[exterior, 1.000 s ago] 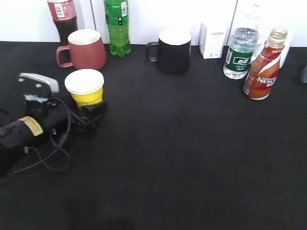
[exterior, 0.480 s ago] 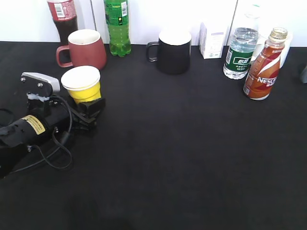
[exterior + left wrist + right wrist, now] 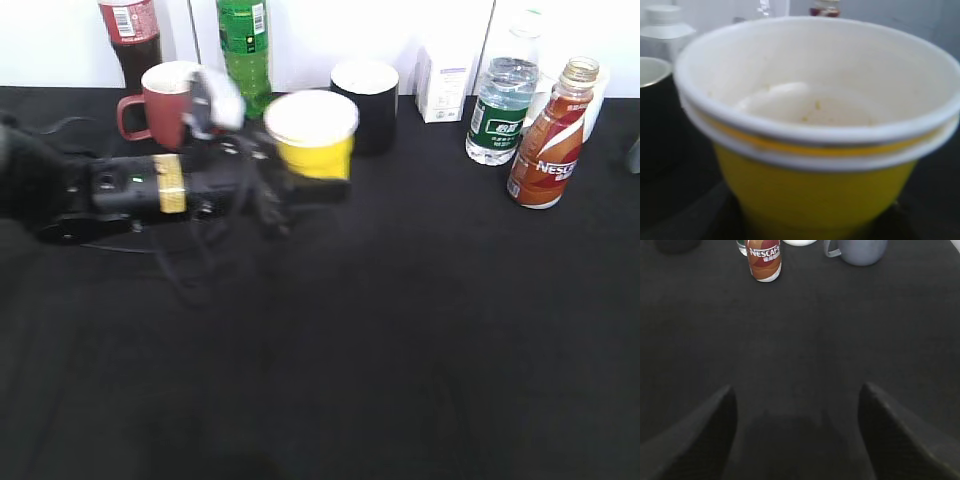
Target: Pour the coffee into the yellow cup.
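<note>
Left gripper [image 3: 315, 185] is clamped on the yellow cup [image 3: 311, 133], held upright before the black mug [image 3: 368, 105]. Right gripper [image 3: 796, 432] is spread wide above bare table [image 3: 840, 330]. Coffee [image 3: 548, 135] stands far right, beside the water bottle [image 3: 498, 108].

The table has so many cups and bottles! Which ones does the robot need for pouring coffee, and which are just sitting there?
Needed: yellow cup, held by the left gripper; coffee bottle.

Just sitting: red mug, black mug, green bottle, cola bottle, water bottle, white box.
</note>
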